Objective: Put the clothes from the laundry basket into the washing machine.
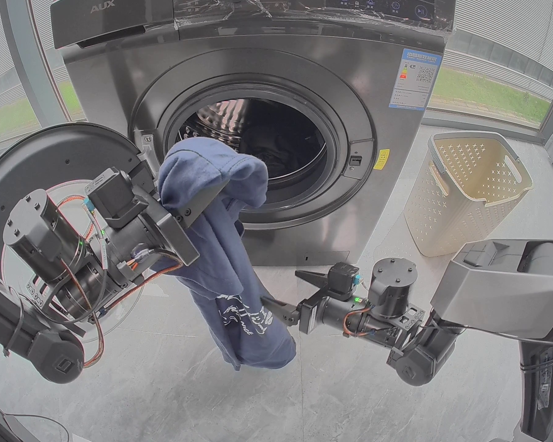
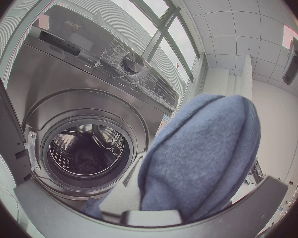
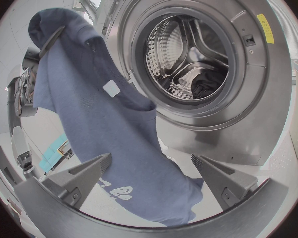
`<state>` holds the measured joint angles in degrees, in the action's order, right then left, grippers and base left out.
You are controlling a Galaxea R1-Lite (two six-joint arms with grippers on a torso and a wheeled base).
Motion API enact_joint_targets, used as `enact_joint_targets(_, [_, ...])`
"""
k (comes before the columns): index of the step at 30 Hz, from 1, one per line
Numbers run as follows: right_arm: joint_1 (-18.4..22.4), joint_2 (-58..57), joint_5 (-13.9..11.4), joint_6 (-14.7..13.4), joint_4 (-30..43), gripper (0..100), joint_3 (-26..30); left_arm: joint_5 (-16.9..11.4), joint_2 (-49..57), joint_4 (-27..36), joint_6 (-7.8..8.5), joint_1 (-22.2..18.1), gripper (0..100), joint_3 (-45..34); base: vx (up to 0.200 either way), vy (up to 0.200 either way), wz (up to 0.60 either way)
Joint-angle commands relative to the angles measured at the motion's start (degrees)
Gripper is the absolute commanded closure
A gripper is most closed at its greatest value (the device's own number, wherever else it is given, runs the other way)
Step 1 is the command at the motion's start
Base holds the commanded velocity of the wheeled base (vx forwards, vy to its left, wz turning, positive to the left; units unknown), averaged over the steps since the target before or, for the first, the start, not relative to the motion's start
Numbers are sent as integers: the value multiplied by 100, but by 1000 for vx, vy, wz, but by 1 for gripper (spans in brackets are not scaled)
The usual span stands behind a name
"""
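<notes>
Left hand (image 1: pixel 193 202) clamped on the blue shirt (image 1: pixel 227 277), held up right before the open washing machine (image 1: pixel 350 93), cloth dangling toward the floor (image 1: pixel 350 400). Right hand (image 1: pixel 282 288) spread wide, low by the hem; dark garment (image 3: pixel 205 83) lies in the drum (image 3: pixel 169 43), laundry basket (image 1: pixel 436 216) stands beside the machine.

Built of dark grey drum-shaped joints (image 1: pixel 31 225), looped with orange cables (image 1: pixel 96 329) on the left arm (image 1: pixel 74 259), cased in a pale grey shell (image 1: pixel 504 286) on the right arm (image 1: pixel 375 314), tipped with toothed black fingers (image 3: pixel 222 179).
</notes>
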<state>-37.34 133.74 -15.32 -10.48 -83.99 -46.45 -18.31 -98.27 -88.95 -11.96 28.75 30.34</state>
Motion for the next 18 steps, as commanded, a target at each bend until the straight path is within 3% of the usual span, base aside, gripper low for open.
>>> enact_joint_targets(1, [-432,3,21,2,-47,0,197,12,-114,1,27,-71,100,86,0,0,0])
enact_joint_targets(5, [-819,11,47,11,6,0,189,64,-263,-8,18,-106,100,297,0,0,0])
enact_joint_targets(8, [-1082,108,407,20,58,0,22,82,-325,-8,1,-97,100,473,0,0,0])
enact_joint_targets(9, [-1223,284,706,11,94,0,-216,82,-316,-8,-8,-97,100,499,0,0,0])
enact_joint_targets(11, [-1302,539,882,20,50,0,-559,73,-272,-8,-26,-88,100,525,0,0,0])
enact_joint_targets(17, [-1390,697,917,11,32,0,-1139,64,-96,-17,-26,-53,100,657,0,0,0])
enact_joint_targets(18, [-1408,697,908,2,6,0,-1183,56,9,-17,-105,-36,100,666,0,0,0])
